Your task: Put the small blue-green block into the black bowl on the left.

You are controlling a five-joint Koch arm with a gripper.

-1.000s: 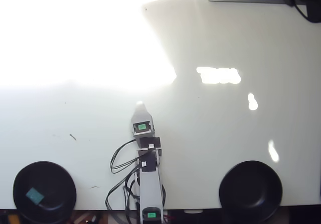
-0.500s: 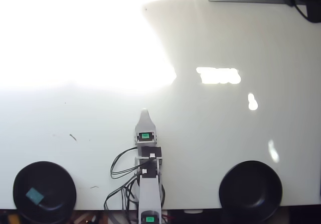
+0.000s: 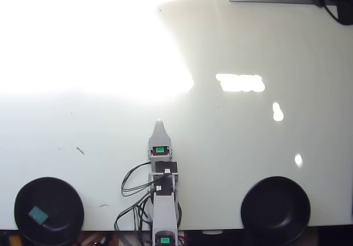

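Lower left of your overhead view: small blue-green block (image 3: 38,214) inside black bowl (image 3: 25,195); gripper (image 3: 159,124) empty at centre, opening indiscernible; no legible writing.

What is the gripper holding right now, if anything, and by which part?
Nothing. The gripper points up the table with nothing at its tip, while the small blue-green block lies inside the black bowl at lower left.

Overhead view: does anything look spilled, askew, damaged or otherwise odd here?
Nothing spilled or damaged. The small blue-green block lies askew inside the black bowl at lower left; the twin bowl at lower right looks empty. The hand points up the table. Strong glare whites out the upper left.
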